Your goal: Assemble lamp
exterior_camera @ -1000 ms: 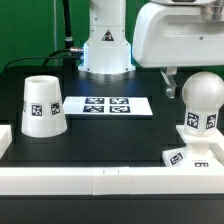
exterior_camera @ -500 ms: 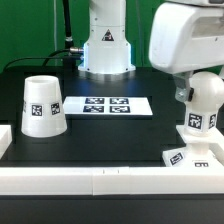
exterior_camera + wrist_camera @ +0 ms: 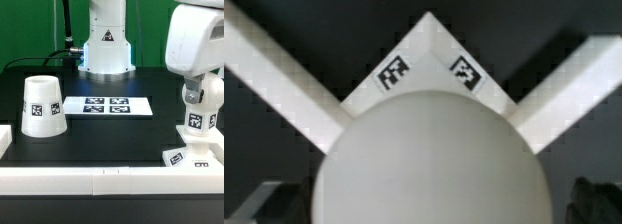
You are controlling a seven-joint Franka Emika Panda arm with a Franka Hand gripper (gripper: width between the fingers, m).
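The round white bulb (image 3: 207, 100) stands upright on its tagged neck on the flat square base (image 3: 192, 156) at the exterior view's right. My gripper (image 3: 201, 92) is over the bulb's top, its jaws open on either side of it with small gaps. In the wrist view the bulb (image 3: 434, 150) fills the space between my dark fingers (image 3: 260, 205), and a tagged corner of the base (image 3: 425, 62) shows beyond it. The tapered shade (image 3: 42, 105) stands rim down at the left, far from my gripper.
The marker board (image 3: 108, 105) lies flat in the middle of the black table. The arm's white pedestal (image 3: 105, 45) stands behind it. A white rail (image 3: 100, 180) runs along the table's front edge.
My gripper has moved slightly toward the exterior view's right. The bulb has turned slightly in place; the base and shade have not moved.
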